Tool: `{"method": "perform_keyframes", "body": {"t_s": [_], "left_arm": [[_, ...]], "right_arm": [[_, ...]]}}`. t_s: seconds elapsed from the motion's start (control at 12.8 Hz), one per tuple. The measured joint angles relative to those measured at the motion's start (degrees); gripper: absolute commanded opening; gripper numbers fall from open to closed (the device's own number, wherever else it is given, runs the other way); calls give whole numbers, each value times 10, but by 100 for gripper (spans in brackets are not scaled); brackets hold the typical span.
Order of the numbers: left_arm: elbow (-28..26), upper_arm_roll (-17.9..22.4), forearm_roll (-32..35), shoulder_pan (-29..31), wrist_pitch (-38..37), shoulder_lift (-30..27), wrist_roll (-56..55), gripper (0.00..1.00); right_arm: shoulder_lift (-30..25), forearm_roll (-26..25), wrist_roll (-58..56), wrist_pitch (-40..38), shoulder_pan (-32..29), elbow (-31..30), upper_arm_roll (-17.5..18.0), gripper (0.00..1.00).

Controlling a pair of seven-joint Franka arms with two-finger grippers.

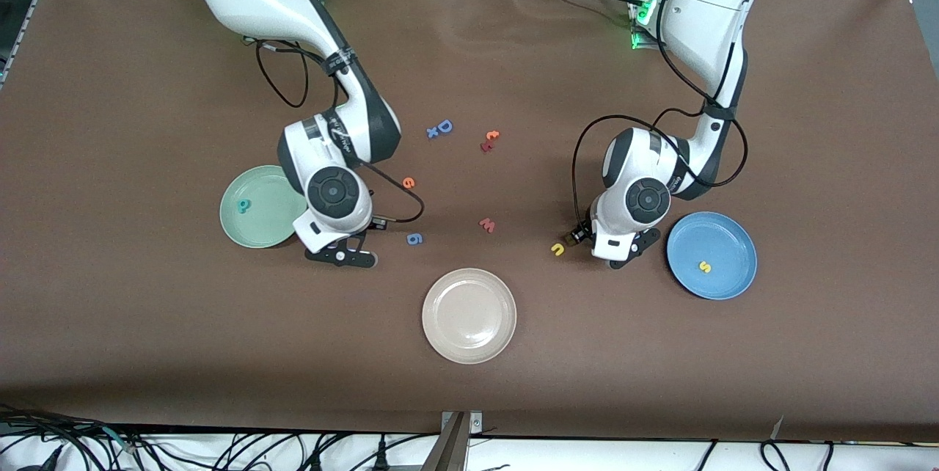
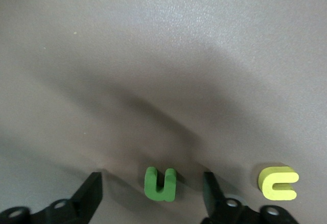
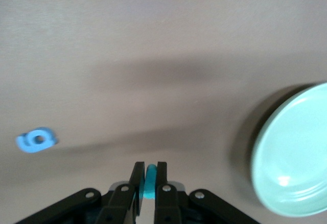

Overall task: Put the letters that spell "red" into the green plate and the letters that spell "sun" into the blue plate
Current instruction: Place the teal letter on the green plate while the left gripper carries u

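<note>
From the front, the green plate (image 1: 257,221) already carries the teal "d" (image 1: 243,205) and the blue plate (image 1: 715,236) the yellow "s" (image 1: 705,266), so each arm works at its own plate's end of the bench (image 1: 110,309), which I take to be why they are split that way. The right claw (image 1: 345,254) is raised just beside the green plate's rim, between it and the blue "6" (image 1: 414,238); the orange "e" (image 1: 408,182) lies loose farther from the camera. The left claw (image 1: 620,254) sits between the yellow "u" (image 1: 558,249) and the blue plate. The beige plate (image 1: 469,315) and the red "w" (image 1: 487,224) lie in the middle, well apart from both, so there is open bench all round. In the left wrist view the left claw's jaws stand apart astride the green "u" (image 2: 161,184), not yet touching it, with the yellow "u" just outside one finger (image 2: 212,191); closing should catch only the green one, though that neighbour is near. In the right wrist view the right claw is clamped on a small teal piece (image 3: 150,180), likely the "r", with the green plate's edge close by and nothing between.
</note>
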Motion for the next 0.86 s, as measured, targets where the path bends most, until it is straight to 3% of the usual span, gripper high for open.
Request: {"method": "perform_keyframes", "body": {"t_s": [0.31, 0.63, 0.86], "left_arm": [[2, -1, 0, -1, 2, 0, 0, 51], [4, -1, 0, -1, 3, -1, 1, 27], [4, 0, 0, -1, -1, -5, 1, 18]], "right_arm": [[5, -45, -56, -8, -29, -13, -22, 0], [6, -52, -95, -40, -29, -24, -64, 0], [1, -52, -102, -26, -30, -56, -88, 0]]}}
